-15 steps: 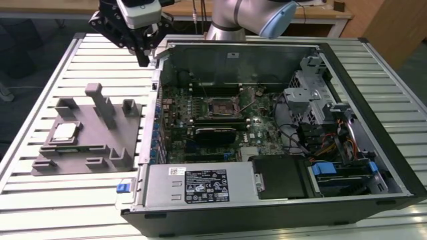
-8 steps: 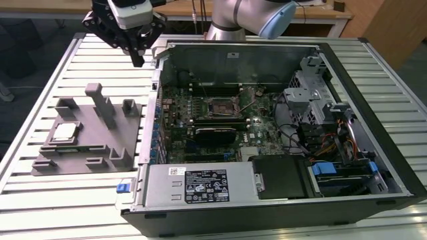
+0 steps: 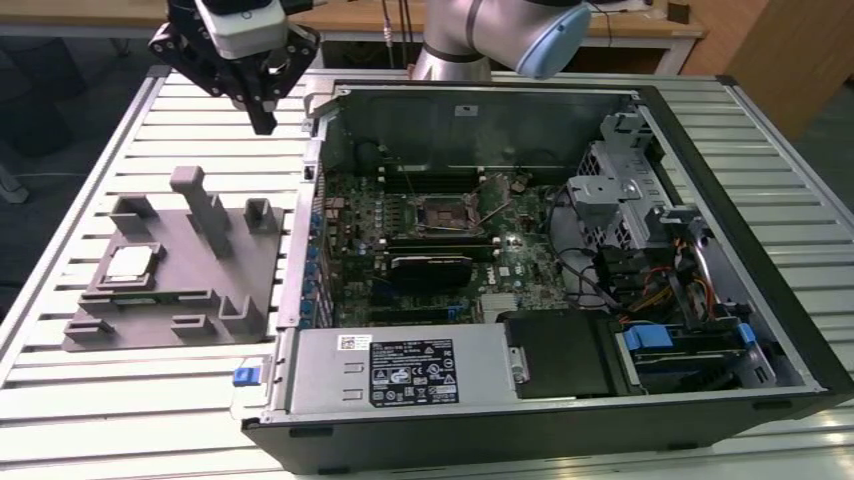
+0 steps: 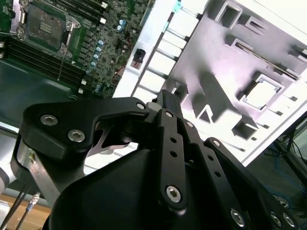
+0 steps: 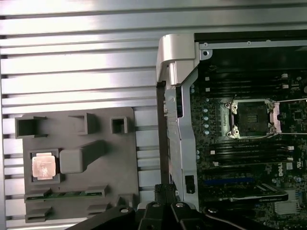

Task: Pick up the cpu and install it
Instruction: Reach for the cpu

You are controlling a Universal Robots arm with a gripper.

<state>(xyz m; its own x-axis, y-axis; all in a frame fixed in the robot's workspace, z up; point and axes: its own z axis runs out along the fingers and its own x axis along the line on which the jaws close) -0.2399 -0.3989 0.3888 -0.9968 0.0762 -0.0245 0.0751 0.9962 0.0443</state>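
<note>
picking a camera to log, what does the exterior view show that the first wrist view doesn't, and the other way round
Exterior view, beyond the first wrist view: the arm, the power supply and the drive cage.
First wrist view, beyond the exterior view: a straight-down look into the fixture's hollow posts.
Both: the cpu lying in the grey fixture, the open socket, the slatted table and the gripper.

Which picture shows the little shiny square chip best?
The first wrist view looks straight down on the small flat square silvery chip in its grey plastic block. The exterior view shows it aslant; the second wrist view, glaring white.
</note>
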